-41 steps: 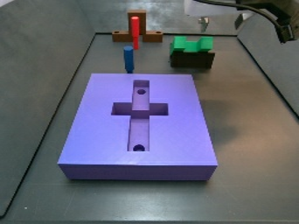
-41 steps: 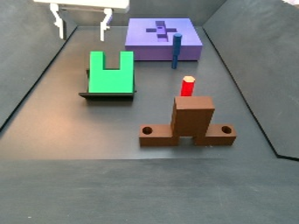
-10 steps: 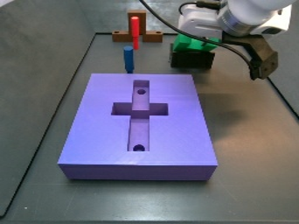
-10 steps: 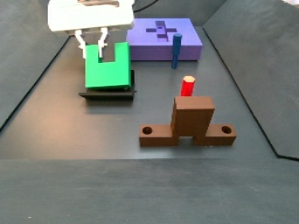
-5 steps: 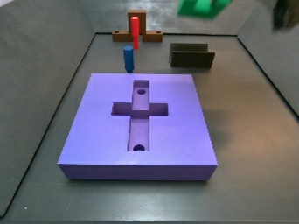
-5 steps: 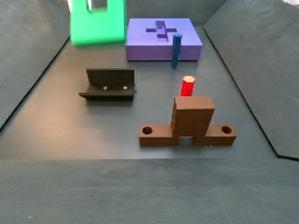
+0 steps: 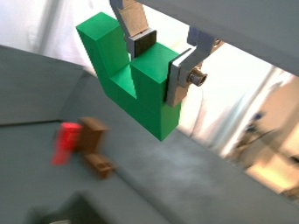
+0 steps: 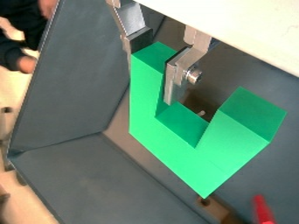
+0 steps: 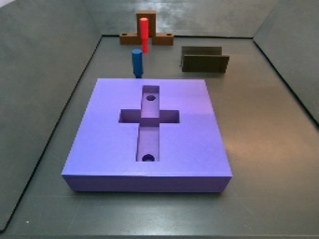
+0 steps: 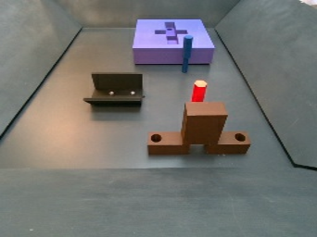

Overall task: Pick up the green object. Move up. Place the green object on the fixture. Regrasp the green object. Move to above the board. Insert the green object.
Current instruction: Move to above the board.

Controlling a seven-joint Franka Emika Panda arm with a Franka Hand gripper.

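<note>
Your gripper, lifted out of both side views, is clamping the bright green U-shaped block; you have lifted it off the now empty dark olive fixture.

A dark grey matte floor lies between sloping grey walls, unevenly lit, with walls from nine to three o'clock

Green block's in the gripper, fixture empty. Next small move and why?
Probably translate toward above the board. In both wrist views the gripper is shut on one prong of the green object, lifted out of both side views. The fixture is bare and the cross slot looks open, so insertion seems next.
</note>
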